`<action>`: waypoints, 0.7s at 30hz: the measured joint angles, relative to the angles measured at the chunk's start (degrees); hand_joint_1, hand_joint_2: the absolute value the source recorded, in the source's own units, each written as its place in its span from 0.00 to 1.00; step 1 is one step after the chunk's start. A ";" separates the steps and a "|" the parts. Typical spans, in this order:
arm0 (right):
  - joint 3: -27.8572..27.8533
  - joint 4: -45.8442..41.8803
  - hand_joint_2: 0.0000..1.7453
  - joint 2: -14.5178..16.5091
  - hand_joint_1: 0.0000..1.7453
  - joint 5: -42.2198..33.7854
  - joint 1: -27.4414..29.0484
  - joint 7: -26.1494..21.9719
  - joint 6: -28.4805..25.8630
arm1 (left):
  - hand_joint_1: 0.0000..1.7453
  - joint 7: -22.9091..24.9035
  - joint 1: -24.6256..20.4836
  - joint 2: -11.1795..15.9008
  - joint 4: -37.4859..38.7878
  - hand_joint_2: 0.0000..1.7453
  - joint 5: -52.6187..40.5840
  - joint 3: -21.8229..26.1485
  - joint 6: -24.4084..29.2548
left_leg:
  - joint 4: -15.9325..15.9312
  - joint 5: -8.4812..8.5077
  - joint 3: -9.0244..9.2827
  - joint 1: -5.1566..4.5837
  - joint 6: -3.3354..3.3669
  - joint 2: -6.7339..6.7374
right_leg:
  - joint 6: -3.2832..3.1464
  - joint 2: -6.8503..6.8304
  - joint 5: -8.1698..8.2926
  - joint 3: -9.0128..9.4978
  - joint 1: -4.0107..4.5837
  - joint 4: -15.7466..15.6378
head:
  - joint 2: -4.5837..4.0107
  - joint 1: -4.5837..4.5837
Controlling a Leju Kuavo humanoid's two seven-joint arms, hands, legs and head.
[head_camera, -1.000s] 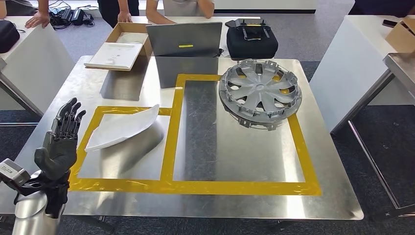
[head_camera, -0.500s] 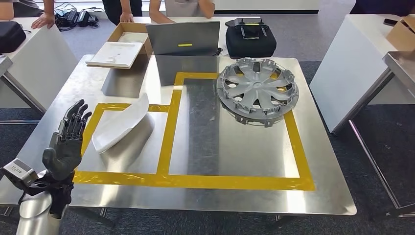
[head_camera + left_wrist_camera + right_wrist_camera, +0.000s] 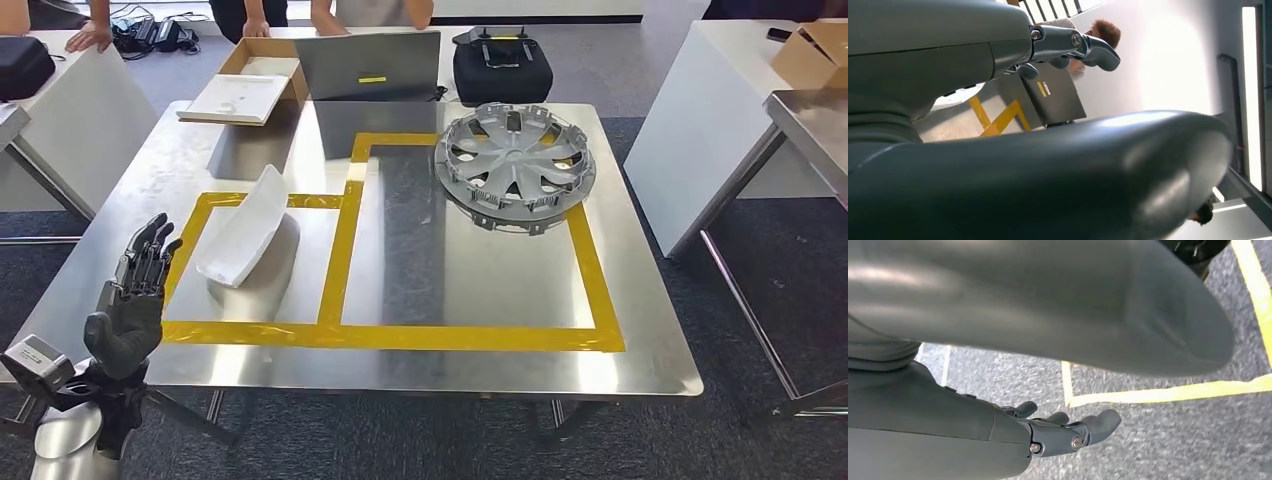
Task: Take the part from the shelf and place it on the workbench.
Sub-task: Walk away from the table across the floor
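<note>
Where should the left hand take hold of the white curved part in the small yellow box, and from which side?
Probably the near rounded end of the white curved part, approached from the robot's left, where the left hand hovers empty. The long edge facing that hand looks raised off the workbench, so fingers might slip beneath it.

Silver hubcap point(image 3: 515, 165) lies at the far right of the table, overlapping the yellow tape outline point(image 3: 470, 338). Grey laptop point(image 3: 367, 66) stands at the far edge, black case point(image 3: 497, 70) beside it. Open cardboard box point(image 3: 262, 62), white slab point(image 3: 234, 99) resting against it. People behind.
</note>
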 joint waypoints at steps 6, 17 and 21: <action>0.00 0.00 0.00 -0.27 0.00 0.22 0.09 -0.09 0.03 | 0.00 0.02 0.34 -0.54 -0.08 0.00 -0.02 -0.02 0.29 | -0.43 3.15 -3.20 0.31 2.29 0.46 | 1.98 0.04 -8.88 -3.47 -0.36 9.66 | 0.00 0.66; 0.00 -0.02 0.00 -0.54 0.00 0.38 -0.14 -0.09 -0.03 | 0.00 0.01 1.93 -1.21 0.02 0.00 -1.73 -0.02 1.20 | -0.57 8.25 -7.75 0.33 0.07 0.59 | -0.54 -0.15 -6.43 9.17 0.50 -2.51 | 0.00 1.18; 0.00 -0.02 0.00 -0.52 0.00 0.52 -0.22 -0.26 0.01 | 0.00 0.02 2.75 -1.27 0.30 0.00 -2.04 -0.02 1.74 | 7.60 0.15 -10.58 0.44 -0.77 0.38 | -1.67 -0.52 -3.73 6.76 0.02 -3.16 | 0.00 0.77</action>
